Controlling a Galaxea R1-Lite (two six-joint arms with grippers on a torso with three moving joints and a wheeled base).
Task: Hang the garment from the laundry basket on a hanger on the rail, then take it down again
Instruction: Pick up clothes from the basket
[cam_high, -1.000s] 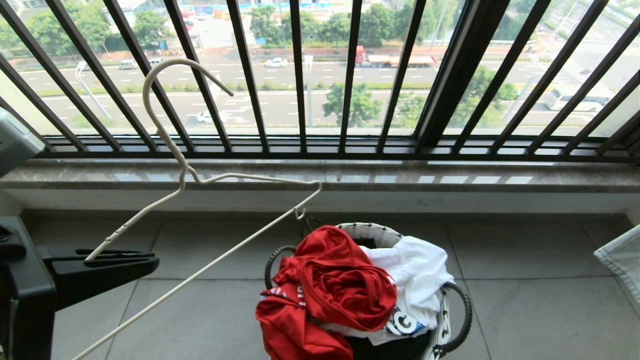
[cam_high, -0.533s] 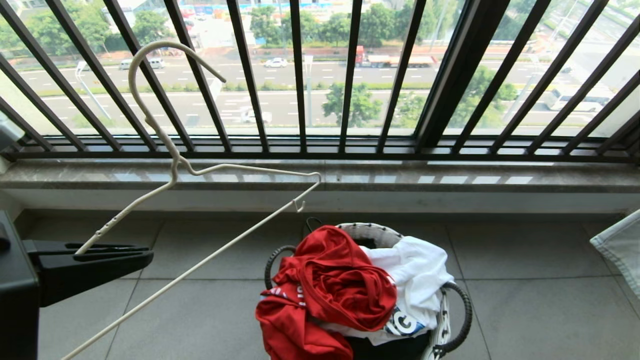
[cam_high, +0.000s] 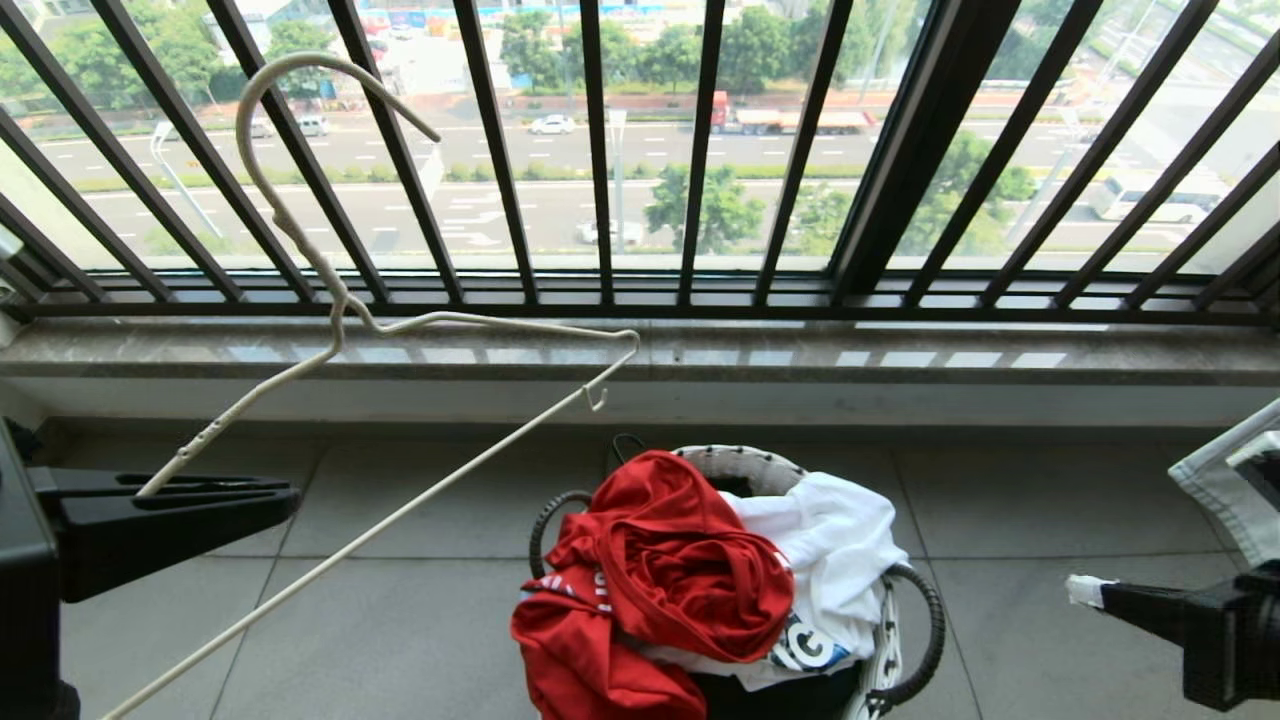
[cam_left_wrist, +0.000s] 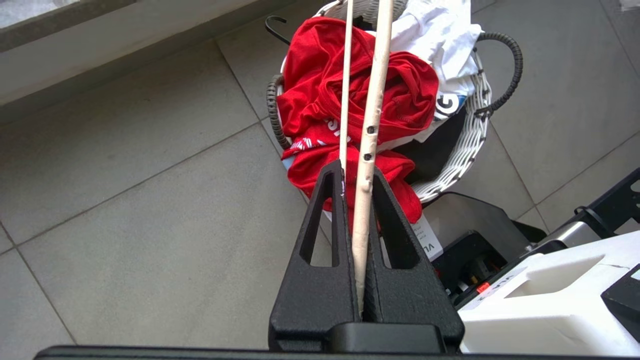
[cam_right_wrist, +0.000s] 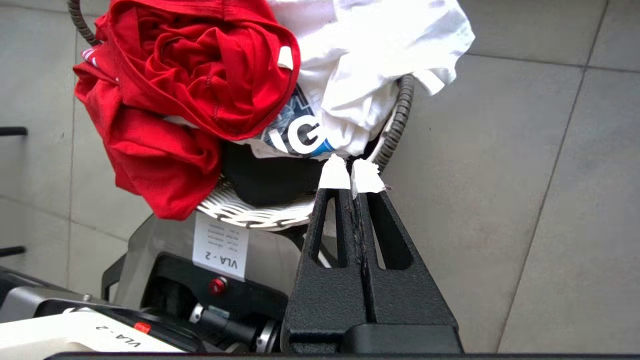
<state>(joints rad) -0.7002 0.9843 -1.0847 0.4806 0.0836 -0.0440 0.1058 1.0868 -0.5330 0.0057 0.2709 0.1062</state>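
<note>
At lower right, the right gripper (cam_high: 1085, 590), fingers together and empty, has newly entered the head view. Left gripper (cam_high: 235, 492) stays clamped on the wire hanger (cam_high: 420, 322), now raised; its lower bar runs off-frame. Beyond, the red T-shirt (cam_high: 660, 570) spills over the laundry basket (cam_high: 885, 660), atop white cloth (cam_high: 830, 540).

Grey tiled floor (cam_high: 1050, 520) below a dark barred window (cam_high: 700, 150) (daylit road outside).

A: Any writing you can read?
B: A white label (cam_right_wrist: 220, 246) on the robot base, just under the laundry basket (cam_right_wrist: 250, 214), reads "VLA - 2". Large white letters "IG" sit on the blue-and-white graphic (cam_right_wrist: 299, 134) above it.
</note>
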